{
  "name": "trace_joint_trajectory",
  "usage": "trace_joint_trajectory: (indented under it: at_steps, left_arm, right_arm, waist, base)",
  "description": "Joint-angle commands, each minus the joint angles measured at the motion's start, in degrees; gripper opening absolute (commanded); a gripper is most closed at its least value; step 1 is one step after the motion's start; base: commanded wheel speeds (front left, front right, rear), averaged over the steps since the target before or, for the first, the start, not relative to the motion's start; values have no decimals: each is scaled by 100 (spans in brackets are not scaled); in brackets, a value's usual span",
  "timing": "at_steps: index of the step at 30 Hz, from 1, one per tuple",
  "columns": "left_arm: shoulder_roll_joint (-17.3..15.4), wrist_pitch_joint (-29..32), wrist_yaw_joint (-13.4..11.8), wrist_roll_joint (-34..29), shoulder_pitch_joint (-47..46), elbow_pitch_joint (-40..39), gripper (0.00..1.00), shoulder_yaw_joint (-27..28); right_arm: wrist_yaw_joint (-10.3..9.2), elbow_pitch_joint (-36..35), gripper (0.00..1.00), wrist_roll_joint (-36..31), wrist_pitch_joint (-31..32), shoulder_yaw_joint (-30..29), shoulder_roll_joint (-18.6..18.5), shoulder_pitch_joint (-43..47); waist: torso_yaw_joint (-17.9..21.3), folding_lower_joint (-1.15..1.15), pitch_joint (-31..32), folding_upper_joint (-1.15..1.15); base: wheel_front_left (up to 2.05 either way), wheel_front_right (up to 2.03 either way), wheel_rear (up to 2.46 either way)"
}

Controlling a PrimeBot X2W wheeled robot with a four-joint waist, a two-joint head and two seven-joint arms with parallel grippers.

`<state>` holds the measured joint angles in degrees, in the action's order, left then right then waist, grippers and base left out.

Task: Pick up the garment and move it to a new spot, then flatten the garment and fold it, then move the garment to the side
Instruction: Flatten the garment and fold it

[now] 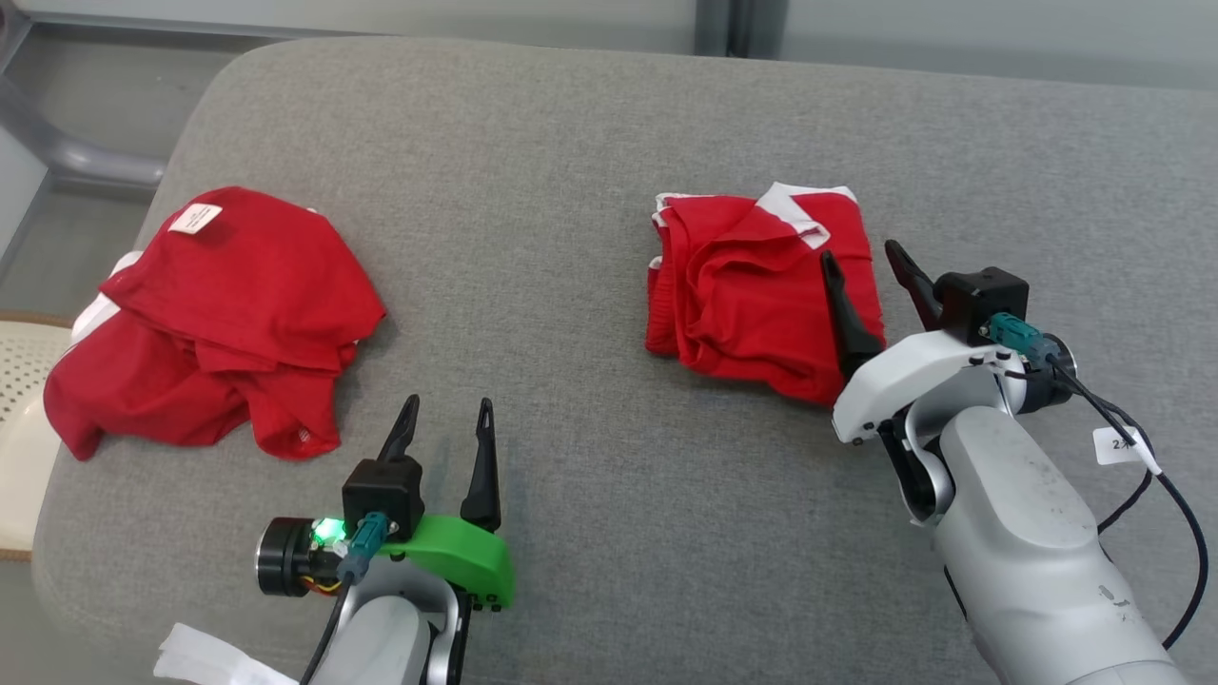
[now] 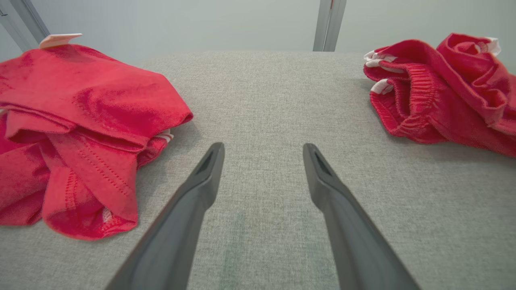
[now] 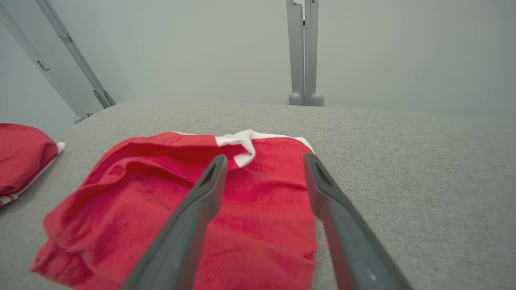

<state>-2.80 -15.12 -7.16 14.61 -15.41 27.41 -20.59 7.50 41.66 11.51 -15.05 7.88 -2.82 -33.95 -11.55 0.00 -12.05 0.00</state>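
Two red garments lie on a grey cushioned surface. A folded red garment with white trim rests at the right; it also shows in the right wrist view and the left wrist view. My right gripper is open at that garment's right edge, its fingers spread just above the cloth and holding nothing. A crumpled red garment with a white label lies at the left. My left gripper stands open over bare fabric to that heap's right, empty.
The surface's rounded edge runs along the left, with a pale perforated seat beyond it. Grey metal posts stand behind the far edge. A white tag hangs on the right arm's cable. Bare grey fabric spreads between the garments.
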Motion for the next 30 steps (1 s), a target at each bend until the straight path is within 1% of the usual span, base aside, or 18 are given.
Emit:
trace_joint_trajectory:
  at_steps: [1,2,4,6,7,8,9,10,11,12,13,19,27,28,29,30]
  left_arm:
    - [-21,-2,-51,55,-102,-33,100,-19]
    - [-21,-2,-52,60,-109,-46,100,-37]
    - [-19,-2,-75,87,-128,-76,100,-71]
    - [-20,-2,-100,118,-136,-79,100,-81]
    - [-20,-2,-97,122,-135,-65,100,-87]
    - [-20,-2,-90,119,-142,-55,100,-102]
    - [-19,-2,-87,117,-144,-51,100,-112]
    - [-20,-2,-87,127,-152,-48,100,-115]
    - [-20,-2,-88,136,-163,-49,100,-121]
    - [-20,-2,-89,150,-174,-52,100,-134]
    - [-20,-2,-93,161,-180,-58,100,-141]
    - [-20,-2,-106,202,-186,-72,100,-222]
    - [-21,-2,-83,317,-235,-55,100,-457]
    - [-19,-2,-80,341,-248,-46,100,-512]
    - [-20,-2,-81,363,-266,-40,100,-551]
    - [-21,-2,-86,374,-289,-33,100,-599]
  right_arm:
    - [-2,69,95,-50,-16,-32,-21,-84]
    - [-2,101,95,-70,-16,-53,-20,-123]
    - [-2,169,91,-92,-16,-73,-20,-192]
    - [-2,232,85,-62,-16,-59,-21,-244]
    - [-2,255,81,-76,-16,-43,-20,-268]
    - [-2,278,74,-85,-16,-44,-21,-312]
    - [-2,292,60,-94,-16,-55,-23,-337]
    - [-2,300,41,-125,-16,-77,-22,-365]
    - [-2,308,34,-129,-16,-89,-21,-372]
    - [-2,313,12,-126,-16,-97,-20,-383]
    - [-2,272,0,-143,-16,-92,-20,-409]
    - [-2,-7,0,-131,-16,-21,-20,-529]
    - [-2,230,0,-313,-16,139,-21,-1035]
    - [-2,313,5,-339,-16,147,-20,-1126]
    - [-2,374,34,-319,-16,132,-21,-1200]
    - [-2,450,100,-295,-16,131,-23,-1292]
  waist:
    - [-277,0,-257,0]
    - [-307,0,-279,0]
    - [-359,0,-328,0]
    - [-387,0,-368,0]
    - [-394,0,-384,0]
    - [-400,0,-403,0]
    - [-403,0,-417,0]
    - [-407,0,-433,0]
    - [-413,0,-443,0]
    - [-423,0,-455,0]
    - [-432,0,-466,0]
    - [-516,0,-463,0]
    - [-896,0,-506,0]
    - [-964,0,-521,0]
    - [-1023,0,-534,0]
    - [-1082,0,-548,0]
  base:
    - [0,0,0]
    - [0,0,0]
    - [0,0,0]
    - [0,0,0]
    - [0,0,0]
    - [0,0,0]
    - [0,0,0]
    - [0,0,0]
    - [0,0,0]
    - [0,0,0]
    - [0,0,0]
    - [0,0,0]
    - [0,0,0]
    - [0,0,0]
    - [0,0,0]
    - [0,0,0]
